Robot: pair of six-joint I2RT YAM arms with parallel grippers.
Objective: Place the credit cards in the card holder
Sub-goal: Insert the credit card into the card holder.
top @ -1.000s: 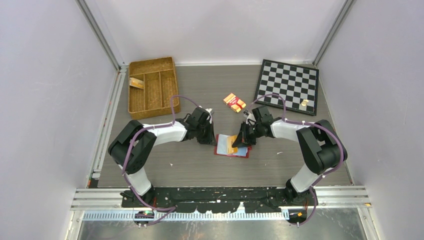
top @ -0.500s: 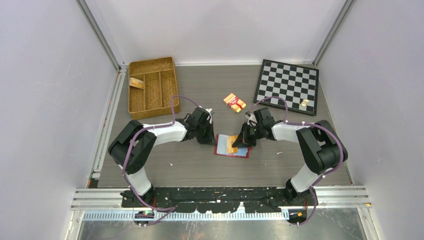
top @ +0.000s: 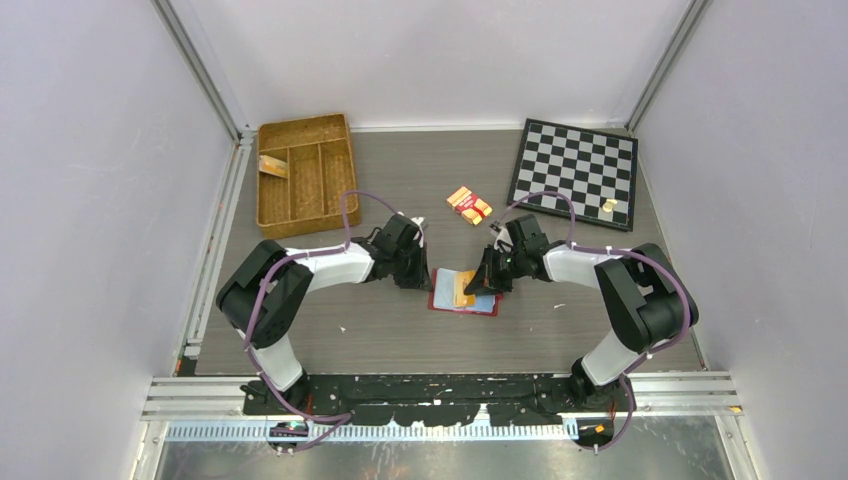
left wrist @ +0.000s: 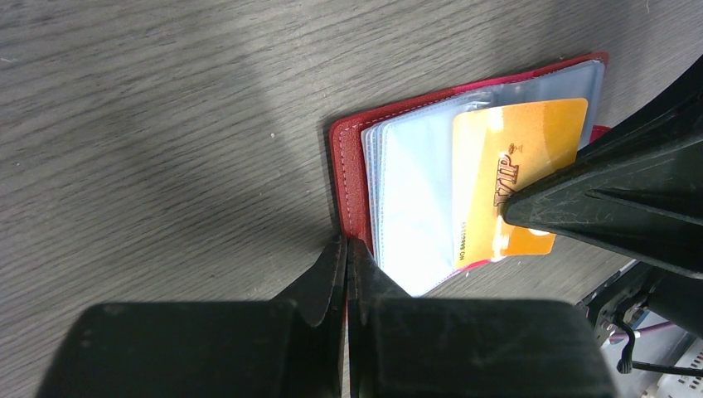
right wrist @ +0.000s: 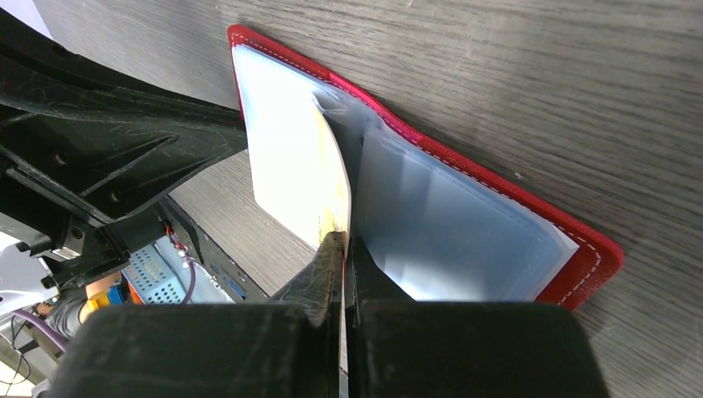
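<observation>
The holder (top: 441, 292) lies open on the table (top: 380, 330), about midway between its left and right edges and nearer the front edge than the back, its clear sleeves facing up. The right claw (right wrist: 343, 245) is clamped on the lower edge of a yellow card (right wrist: 298, 174), which stands tilted among the sleeves, one end tucked toward the fold. The left claw (left wrist: 347, 249) is closed, its tips right at the holder's red left edge. I cannot tell whether it pinches the cover or only touches it. Both claws sit low on either side of the holder. A pack (top: 469, 204) lies further back, well apart. A tray (top: 305, 170) sits at the back left corner and a chessboard (top: 575, 170) at the back right.
</observation>
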